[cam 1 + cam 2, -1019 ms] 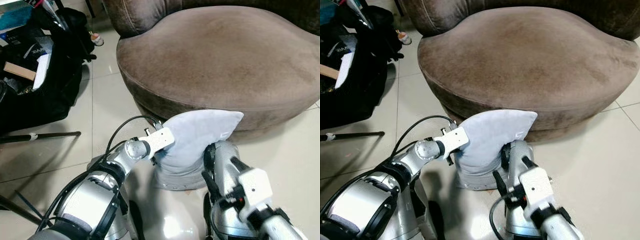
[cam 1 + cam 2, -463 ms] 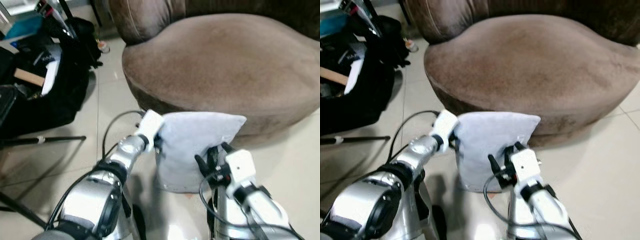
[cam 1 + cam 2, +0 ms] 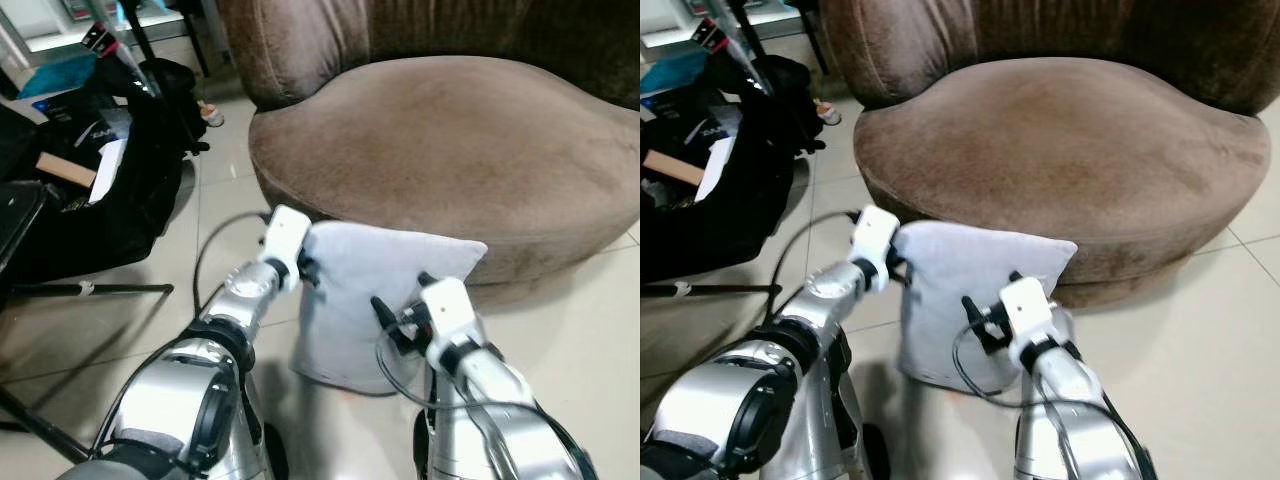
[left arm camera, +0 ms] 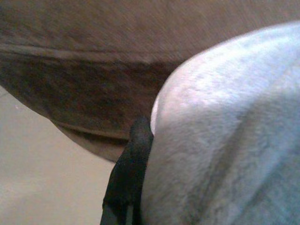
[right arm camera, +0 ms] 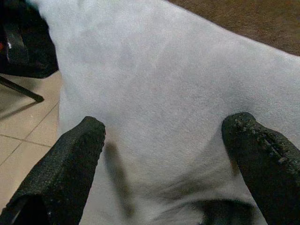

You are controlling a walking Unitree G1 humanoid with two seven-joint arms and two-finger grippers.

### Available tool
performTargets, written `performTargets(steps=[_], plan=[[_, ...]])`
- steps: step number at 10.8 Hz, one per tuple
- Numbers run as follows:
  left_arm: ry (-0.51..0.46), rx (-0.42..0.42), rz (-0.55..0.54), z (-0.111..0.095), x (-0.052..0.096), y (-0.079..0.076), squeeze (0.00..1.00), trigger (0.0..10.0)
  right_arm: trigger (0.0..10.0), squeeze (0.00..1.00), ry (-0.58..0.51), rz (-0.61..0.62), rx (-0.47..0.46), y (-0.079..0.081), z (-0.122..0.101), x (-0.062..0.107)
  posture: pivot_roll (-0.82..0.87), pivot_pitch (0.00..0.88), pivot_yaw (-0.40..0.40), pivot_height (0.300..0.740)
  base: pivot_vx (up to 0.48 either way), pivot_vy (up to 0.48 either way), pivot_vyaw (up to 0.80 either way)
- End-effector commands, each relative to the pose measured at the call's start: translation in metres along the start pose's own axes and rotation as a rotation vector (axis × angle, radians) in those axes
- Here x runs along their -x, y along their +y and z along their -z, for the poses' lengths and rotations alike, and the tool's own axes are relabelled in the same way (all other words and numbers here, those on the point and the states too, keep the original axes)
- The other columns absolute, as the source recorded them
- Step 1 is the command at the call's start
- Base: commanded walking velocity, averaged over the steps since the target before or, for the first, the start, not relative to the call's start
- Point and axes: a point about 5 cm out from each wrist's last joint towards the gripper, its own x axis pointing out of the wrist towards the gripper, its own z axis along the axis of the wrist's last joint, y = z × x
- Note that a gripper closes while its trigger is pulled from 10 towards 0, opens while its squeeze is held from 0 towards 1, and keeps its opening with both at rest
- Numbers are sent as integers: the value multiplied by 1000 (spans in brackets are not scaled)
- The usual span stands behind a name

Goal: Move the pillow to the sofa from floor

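A light grey pillow [image 3: 350, 300] stands upright just in front of the brown sofa's [image 3: 450, 130] round seat, with its lower edge near the tiled floor. My left gripper [image 3: 304, 268] is at the pillow's top left corner. In the left wrist view one black finger [image 4: 133, 154] presses against the fabric and the pillow hides the other finger. My right gripper [image 5: 168, 126] is open, with both fingertips spread wide against the pillow's [image 5: 164, 70] front face. The right gripper [image 3: 400, 297] sits near the middle of the pillow.
An open black bag [image 3: 90, 190] full of loose items lies on the floor to the left. A black pole [image 3: 90, 290] lies beside it. A small bottle [image 3: 212, 115] stands near the sofa's left end. Bare tiles [image 3: 590, 290] extend to the right.
The camera has tilted up and shows more of the sofa back. My right gripper has come forward onto the pillow's face. The pillow now stands squarer and a little higher against the sofa front.
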Motion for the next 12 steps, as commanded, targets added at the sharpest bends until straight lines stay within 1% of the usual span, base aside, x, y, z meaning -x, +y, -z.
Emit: performTargets(steps=[1,2,3,4,5,6,9,10,12], plan=[[-146,17,-61,-24,4,18,0,10000,10000,0,2,-4,-13,1,1,-8,-215,0,157,356,0,0,0],[-149,21,-56,-18,6,16,0,10000,10000,0,-16,-26,-19,2,-1,-13,-212,0,155,356,0,0,0],[-139,8,-61,-12,8,14,0,10000,10000,0,6,-40,-4,3,1,-18,-196,0,145,371,0,0,0],[-149,45,-56,-6,9,10,0,10000,10000,0,14,-47,-3,5,4,-23,-183,0,140,391,0,0,0],[-166,71,-60,-5,11,9,0,10000,10000,0,19,-47,-1,5,6,-26,-176,0,137,406,0,0,0],[-163,104,-80,0,14,9,0,10000,10000,0,18,-49,5,5,6,-32,-162,0,129,426,0,0,0],[-170,108,-90,1,17,11,0,10000,10000,0,18,-57,17,3,6,-37,-162,0,129,466,0,0,0],[-174,98,-89,2,19,10,0,10000,10000,0,19,-60,26,3,8,-40,-142,0,109,486,0,0,0],[-176,107,-87,3,19,9,0,10000,10000,0,20,-59,35,2,8,-40,-142,0,103,516,0,0,0]])
